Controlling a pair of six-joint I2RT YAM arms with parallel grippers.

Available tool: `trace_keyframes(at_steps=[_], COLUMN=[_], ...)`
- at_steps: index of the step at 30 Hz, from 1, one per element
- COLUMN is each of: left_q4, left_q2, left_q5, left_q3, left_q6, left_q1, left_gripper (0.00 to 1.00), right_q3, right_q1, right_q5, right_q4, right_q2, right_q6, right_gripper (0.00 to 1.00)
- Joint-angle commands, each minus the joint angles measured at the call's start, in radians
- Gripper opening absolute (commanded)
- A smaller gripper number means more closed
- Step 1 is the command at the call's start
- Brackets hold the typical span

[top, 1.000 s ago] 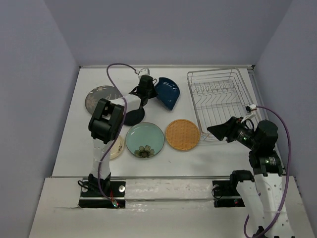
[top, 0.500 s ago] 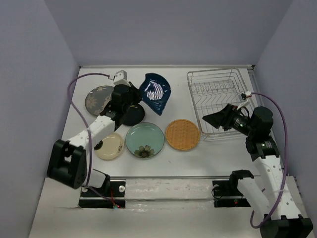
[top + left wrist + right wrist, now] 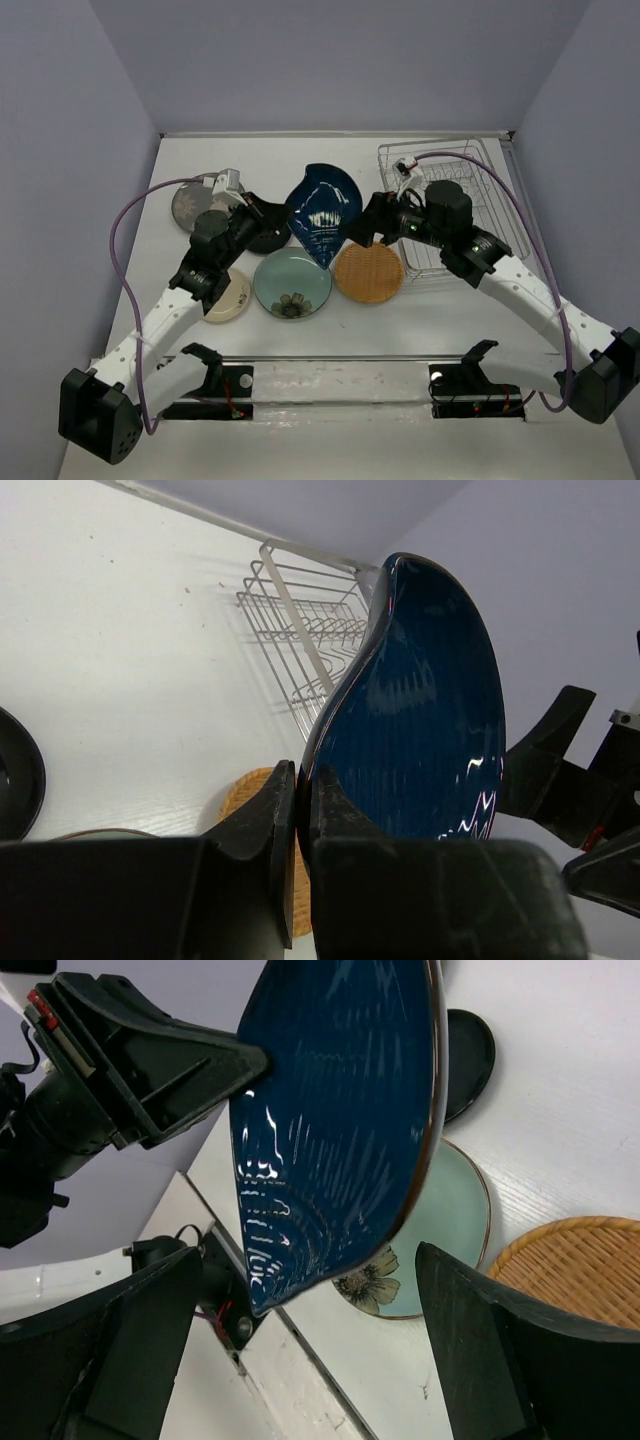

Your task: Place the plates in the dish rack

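Observation:
My left gripper [image 3: 277, 213] is shut on the rim of the dark blue wavy-edged plate [image 3: 322, 210] and holds it tilted on edge above the table. In the left wrist view the jaws [image 3: 303, 780] pinch the blue plate [image 3: 420, 730]. My right gripper [image 3: 358, 230] is open at the plate's right edge. In the right wrist view the blue plate's [image 3: 340, 1110] lower tip lies between its spread fingers [image 3: 308, 1260], not touching. The wire dish rack [image 3: 440, 195] stands at the back right, with no plates in it.
On the table lie the grey-brown plate [image 3: 190, 200], black plate [image 3: 268, 238], cream plate [image 3: 228, 297], teal flower plate [image 3: 292, 283] and orange woven plate [image 3: 369, 271]. The orange plate is just left of the rack.
My left arm has carried the blue plate up and a little nearer, and turned it. My right arm has swung left from the rack's front to the plate, still open.

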Motion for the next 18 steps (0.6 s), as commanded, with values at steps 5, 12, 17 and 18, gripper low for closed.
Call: trace_keyframes(at_steps=[5,12,17,18], left_q4=[0.144,0.172,0.135,0.118], left_q2=[-0.148,-0.188,-0.26,-0.266], left_q5=[0.095,0.172,0.219,0.239], left_q3=[-0.036,-0.099,-0.149,-0.149], left_q6=[-0.087,-0.112,-0.075,-0.062], left_q1=[-0.001,-0.002,-0.001,-0.001], left_gripper=[0.06,0.13,0.7,0.79], right_q3=[0.065,0.049,0.072,0.084], right_q1=[0.071,0.08,0.08,0.08], right_q5=[0.217,0.244,0.37,0.42], right_q4=[0.062,0.134,0.085,0.062], right_q2=[0.098,0.115,0.092,0.089], right_q6=[0.007,0.053,0.016,0.001], right_gripper=[0.89,0.22,0.07,0.07])
